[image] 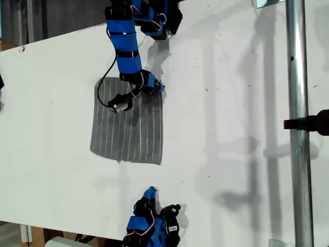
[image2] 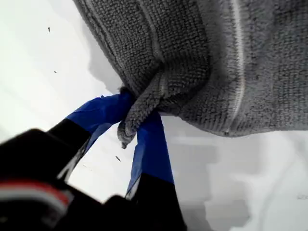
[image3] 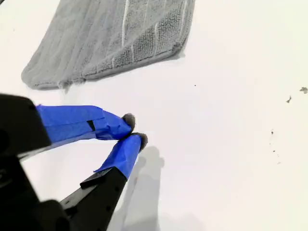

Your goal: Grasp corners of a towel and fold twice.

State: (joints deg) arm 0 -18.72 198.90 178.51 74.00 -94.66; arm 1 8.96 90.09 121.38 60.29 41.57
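The broad white desk (image: 236,128) fills the exterior view, and its edges run out of frame on most sides. A shiny metal pole (image: 297,103) cuts down the exterior view's right, with a black clamp (image: 308,123) on it that is only partly in shot.

On the desk lies the dark grey, roughly square soft towel with thin pale stripes (image: 128,128), flat over most of its area, toward the exterior view's left of centre. Its far edge is partly hidden under the blue-taped first arm (image: 126,49), so one far corner cannot be made out there.

That arm reaches down from the exterior view's top, and my first hand (image: 154,88) sits right at the towel's far corner on the exterior view's right. The first wrist view settles it: the blue-taped fingers (image2: 151,149) are clenched on a bunched-up corner of the towel (image2: 139,113), the cloth pulled up off the desk in a fold around the pinch.

At the exterior view's bottom, the second arm is cut off by the frame. My second hand (image: 150,192) hovers over bare desk, well apart from the towel's near edge. In the second wrist view its tips (image3: 132,130) are nearly together, grasping nothing, with the towel's near corner (image3: 33,82) lying flat ahead.
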